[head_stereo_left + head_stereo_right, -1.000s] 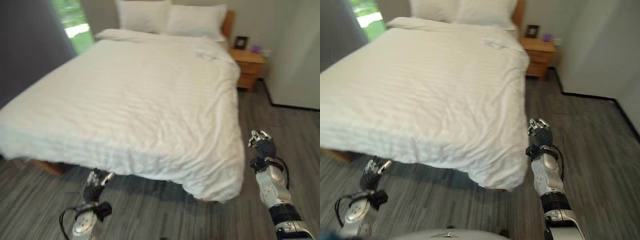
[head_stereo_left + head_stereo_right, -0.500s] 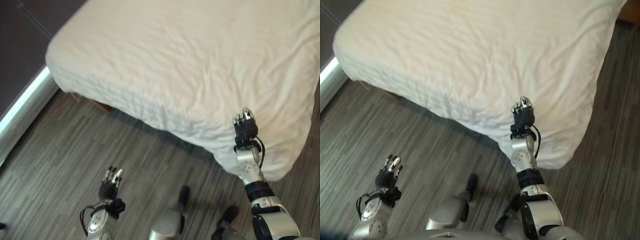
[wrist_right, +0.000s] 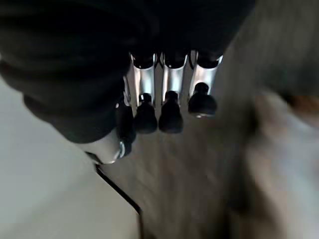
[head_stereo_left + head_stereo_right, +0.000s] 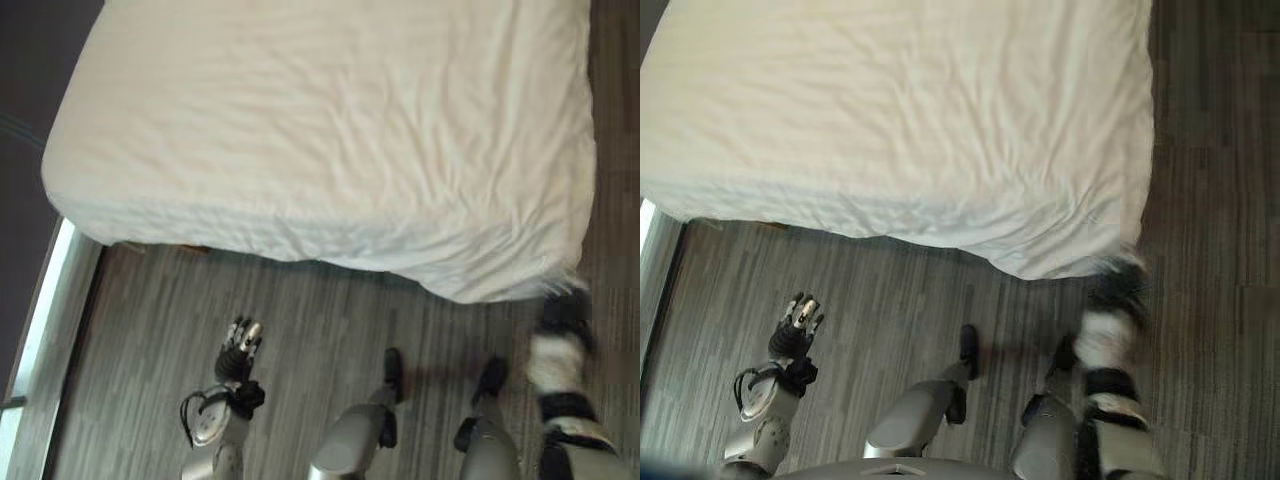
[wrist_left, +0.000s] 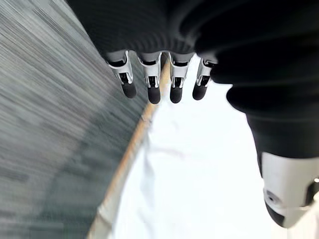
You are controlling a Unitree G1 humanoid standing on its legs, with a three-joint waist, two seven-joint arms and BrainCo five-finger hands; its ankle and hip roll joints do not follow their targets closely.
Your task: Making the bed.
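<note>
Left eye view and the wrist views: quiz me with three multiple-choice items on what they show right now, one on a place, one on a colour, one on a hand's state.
1. Where is the left hand?
A. over the grey wood-plank floor, short of the bed's foot edge
B. flat on the duvet
C. under the bed

2. What colour is the wrinkled duvet covering the bed?
A. dark blue
B. white
C. red

3. How are the left hand's fingers?
A. curled round cloth
B. pinching a pillow
C. straight, holding nothing

Answers: 1 A, it hangs above floorboards, apart from the bed. 2 B, plain white fabric throughout. 3 C, the left wrist view shows them extended and empty.
</note>
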